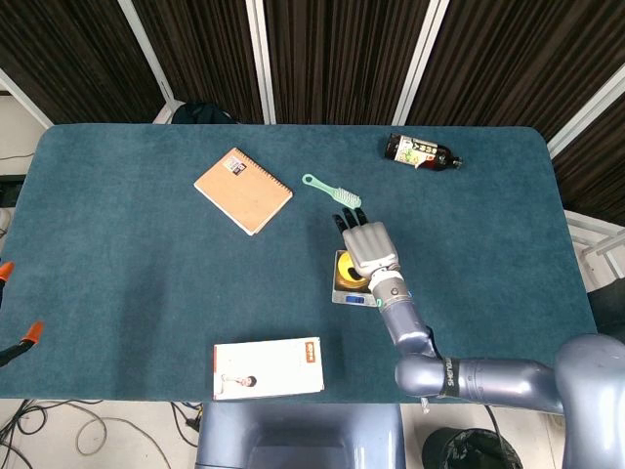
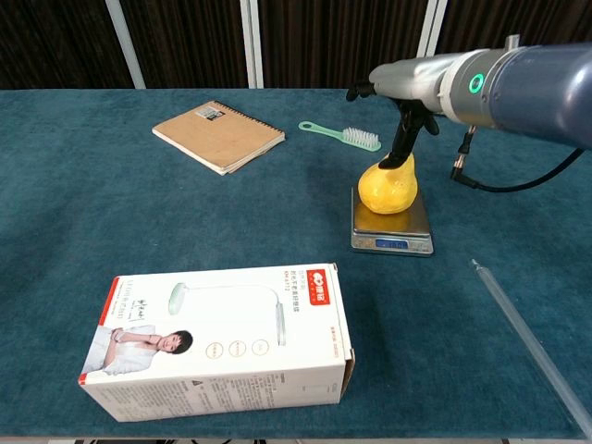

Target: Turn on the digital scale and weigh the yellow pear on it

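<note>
- Head view: the right hand (image 1: 368, 246) is hovering flat above the digital scale (image 1: 348, 292), fingers extended and spread toward the far side of the table (image 1: 127, 244), grasping nothing.
- Head view: the yellow pear (image 1: 347, 270) is sitting on the scale, partly covered by the hand from above.
- Head view: a notebook (image 1: 243, 191), a green brush (image 1: 331, 191) and a dark bottle (image 1: 421, 152) are lying farther back; a white box (image 1: 268, 367) is lying near the front edge.
- Head view: the left hand's orange-tipped fingers are showing at the left edge.
- Chest view: the right hand (image 2: 400, 102) is hanging above the yellow pear (image 2: 388, 187), released, with one dark fingertip reaching down to the pear's top; whether it is touching cannot be told.
- Chest view: the pear is resting on the platform of the digital scale (image 2: 391, 229), whose blue display is lit at the front; the digits are too small to read.
- Chest view: the white box (image 2: 217, 340) is lying in the foreground, the notebook (image 2: 218, 135) and green brush (image 2: 340, 135) behind.
</note>
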{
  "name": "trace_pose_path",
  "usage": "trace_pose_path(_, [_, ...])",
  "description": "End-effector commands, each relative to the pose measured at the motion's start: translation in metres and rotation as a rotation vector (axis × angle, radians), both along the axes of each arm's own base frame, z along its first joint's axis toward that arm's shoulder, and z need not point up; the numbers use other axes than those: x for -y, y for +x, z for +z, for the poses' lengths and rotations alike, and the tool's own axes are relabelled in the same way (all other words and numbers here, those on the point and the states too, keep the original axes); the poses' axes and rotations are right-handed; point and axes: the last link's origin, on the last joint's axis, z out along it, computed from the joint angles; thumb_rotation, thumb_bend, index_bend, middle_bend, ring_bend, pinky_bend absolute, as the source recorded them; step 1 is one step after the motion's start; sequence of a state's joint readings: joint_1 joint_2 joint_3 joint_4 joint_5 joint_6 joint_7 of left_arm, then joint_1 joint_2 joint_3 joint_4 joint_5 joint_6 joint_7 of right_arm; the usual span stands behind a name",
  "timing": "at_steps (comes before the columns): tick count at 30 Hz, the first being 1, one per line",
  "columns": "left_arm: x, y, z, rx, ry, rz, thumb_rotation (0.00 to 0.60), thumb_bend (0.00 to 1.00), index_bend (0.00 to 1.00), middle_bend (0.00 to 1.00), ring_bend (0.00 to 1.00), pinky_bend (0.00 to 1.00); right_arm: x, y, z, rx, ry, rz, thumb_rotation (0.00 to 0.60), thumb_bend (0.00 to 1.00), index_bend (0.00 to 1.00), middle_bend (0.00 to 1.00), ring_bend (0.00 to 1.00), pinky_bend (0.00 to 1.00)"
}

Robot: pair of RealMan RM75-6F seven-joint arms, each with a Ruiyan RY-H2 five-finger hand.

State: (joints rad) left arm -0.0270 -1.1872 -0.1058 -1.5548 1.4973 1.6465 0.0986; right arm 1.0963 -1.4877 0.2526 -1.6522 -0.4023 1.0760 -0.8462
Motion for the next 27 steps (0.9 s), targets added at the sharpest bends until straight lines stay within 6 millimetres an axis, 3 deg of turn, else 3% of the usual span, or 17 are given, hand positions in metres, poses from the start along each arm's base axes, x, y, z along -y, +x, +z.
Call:
trace_pose_path(1, [0.000,0.000,0.000,0.000,0.000,-0.001,0.600,0.19,0.10,0.05,0.00,0.05,-0.005,0.001,0.031,0.044,-0.051,0.023,0.600,0.33,0.02,0.03,0.00,0.15])
trace_pose_path(7, [0.000,0.000,0.001,0.002,0.005,-0.001,0.600,0.19,0.10,0.05,0.00,0.05,-0.029,-0.023,0.080,0.018,-0.126,0.036,0.600,0.33,0.01,0.03,0.00,0.14])
trace_pose_path(9, [0.000,0.001,0.001,0.002,0.005,-0.002,0.600,0.19,0.10,0.05,0.00,0.05,-0.051,-0.043,0.101,0.013,-0.163,0.046,0.600,0.33,0.01,0.03,0.00,0.12])
trace_pose_path(13, [0.001,0.002,0.001,0.003,0.008,-0.006,0.600,0.19,0.10,0.05,0.00,0.05,-0.096,-0.080,0.120,0.009,-0.192,0.070,0.600,0.33,0.00,0.03,0.00,0.10])
trace_pose_path(21, [0.002,0.001,-0.003,0.003,-0.013,0.010,0.600,0.19,0.10,0.05,0.00,0.05,-0.188,-0.153,0.140,0.111,-0.271,0.102,0.600,0.34,0.00,0.03,0.00,0.08])
trace_pose_path(24, [0.002,0.002,-0.003,0.005,-0.015,0.013,0.600,0.19,0.10,0.05,0.00,0.05,-0.214,-0.176,0.143,0.110,-0.299,0.117,0.600,0.33,0.00,0.03,0.00,0.07])
trace_pose_path(27, [0.002,0.002,-0.004,0.005,-0.020,0.013,0.600,0.19,0.10,0.05,0.00,0.05,-0.225,-0.189,0.143,0.119,-0.315,0.103,0.600,0.33,0.00,0.03,0.00,0.07])
